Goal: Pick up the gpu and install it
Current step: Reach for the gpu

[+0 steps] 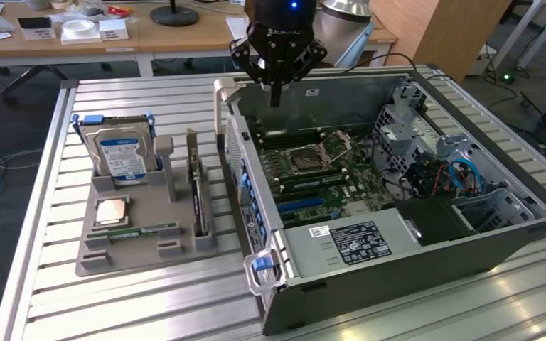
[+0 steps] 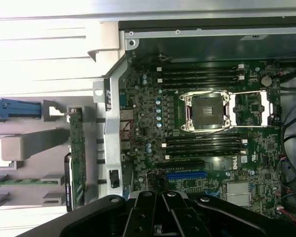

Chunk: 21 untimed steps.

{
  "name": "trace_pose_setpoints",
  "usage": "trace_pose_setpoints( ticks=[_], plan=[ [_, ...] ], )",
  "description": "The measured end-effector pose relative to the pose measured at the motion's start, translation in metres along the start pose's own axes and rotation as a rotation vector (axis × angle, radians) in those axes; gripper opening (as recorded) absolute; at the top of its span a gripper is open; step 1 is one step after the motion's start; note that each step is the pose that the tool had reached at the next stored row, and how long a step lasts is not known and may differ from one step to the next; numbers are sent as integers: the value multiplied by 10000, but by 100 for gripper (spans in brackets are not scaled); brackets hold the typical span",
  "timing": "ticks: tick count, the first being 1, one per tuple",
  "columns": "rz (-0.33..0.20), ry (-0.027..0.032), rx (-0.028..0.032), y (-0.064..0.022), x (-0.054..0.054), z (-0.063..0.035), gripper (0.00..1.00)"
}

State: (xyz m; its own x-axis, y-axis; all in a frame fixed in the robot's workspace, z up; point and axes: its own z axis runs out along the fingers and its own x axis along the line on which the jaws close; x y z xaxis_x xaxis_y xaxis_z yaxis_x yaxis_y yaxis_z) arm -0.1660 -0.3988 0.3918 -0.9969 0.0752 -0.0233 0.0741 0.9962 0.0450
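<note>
The gpu stands on its edge in a slot of the grey holder, at the exterior view's left of the open computer case. In the wrist view the gpu appears as a thin green board seen edge-on, with a black part at one end. My gripper hangs above the inside of the case, over the motherboard, well apart from the gpu. Its fingers are shut together with nothing between them. The gripper looks down on the motherboard with its empty CPU socket.
The holder also carries a silver hard drive with a blue-white label, a CPU and a narrow memory stick. All of it rests on a slatted metal table. A wooden desk with small items stands behind.
</note>
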Motion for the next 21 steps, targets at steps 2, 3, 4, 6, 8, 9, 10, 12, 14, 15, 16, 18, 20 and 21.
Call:
trace_pose_setpoints(
  ticks=[2,3,4,6,8,9,10,12,14,15,16,18,20,21],
  plan=[
    [0,0,0,-1,14,0,11],
    [0,0,0,-1,21,0,11],
    [1,0,-1,-2,27,0,11],
    [1,0,-1,-3,42,-1,11],
    [1,0,0,-4,55,-1,11],
    [1,0,0,-5,62,-1,11],
    [0,0,-1,-5,69,-1,11],
    [1,0,0,-6,82,-2,11],
    [1,0,-1,-7,95,-2,11],
    [1,0,-1,-7,100,-2,11],
    [1,0,0,-8,106,-2,11],
    [1,0,-1,-9,117,-2,11],
    [1,0,0,-9,127,-3,11],
    [1,0,0,-10,131,-3,11]
  ],
)
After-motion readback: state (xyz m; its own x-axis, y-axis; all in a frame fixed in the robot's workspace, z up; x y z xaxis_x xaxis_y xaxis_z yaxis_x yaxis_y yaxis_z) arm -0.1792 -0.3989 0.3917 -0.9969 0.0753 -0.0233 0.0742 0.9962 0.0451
